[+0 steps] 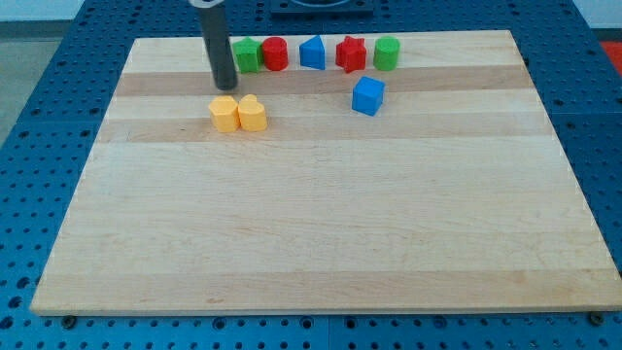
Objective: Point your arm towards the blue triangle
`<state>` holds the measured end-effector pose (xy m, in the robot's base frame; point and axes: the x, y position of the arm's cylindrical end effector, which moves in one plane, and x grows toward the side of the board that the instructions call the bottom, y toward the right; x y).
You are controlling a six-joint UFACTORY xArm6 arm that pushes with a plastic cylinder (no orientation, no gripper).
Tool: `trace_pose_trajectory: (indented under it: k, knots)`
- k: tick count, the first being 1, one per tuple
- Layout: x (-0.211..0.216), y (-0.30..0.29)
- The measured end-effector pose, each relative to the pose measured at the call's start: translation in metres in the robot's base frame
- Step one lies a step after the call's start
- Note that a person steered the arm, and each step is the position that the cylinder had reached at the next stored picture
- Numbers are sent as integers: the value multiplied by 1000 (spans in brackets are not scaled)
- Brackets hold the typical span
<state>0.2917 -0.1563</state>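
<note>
The blue triangle (pixel 312 52) stands in a row of blocks near the view's top edge of the wooden board (pixel 321 214). My tip (pixel 225 87) is down on the board, to the left of and slightly below the triangle, about ninety pixels away. It sits just above the two yellow blocks (pixel 238 114) and below-left of the green block (pixel 247 54). It touches no block.
The top row runs left to right: green block, red cylinder (pixel 275 53), blue triangle, red star-like block (pixel 350 53), green cylinder (pixel 387 52). A blue cube (pixel 367 95) lies below that row. Blue perforated table (pixel 58 97) surrounds the board.
</note>
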Motion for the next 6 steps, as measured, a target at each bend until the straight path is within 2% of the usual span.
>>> trace_pose_trajectory:
  k: [2,3,4,6]
  knots:
    - [-57,-29]
    - [-75,-5]
    - [-88,44]
    - [-94,133]
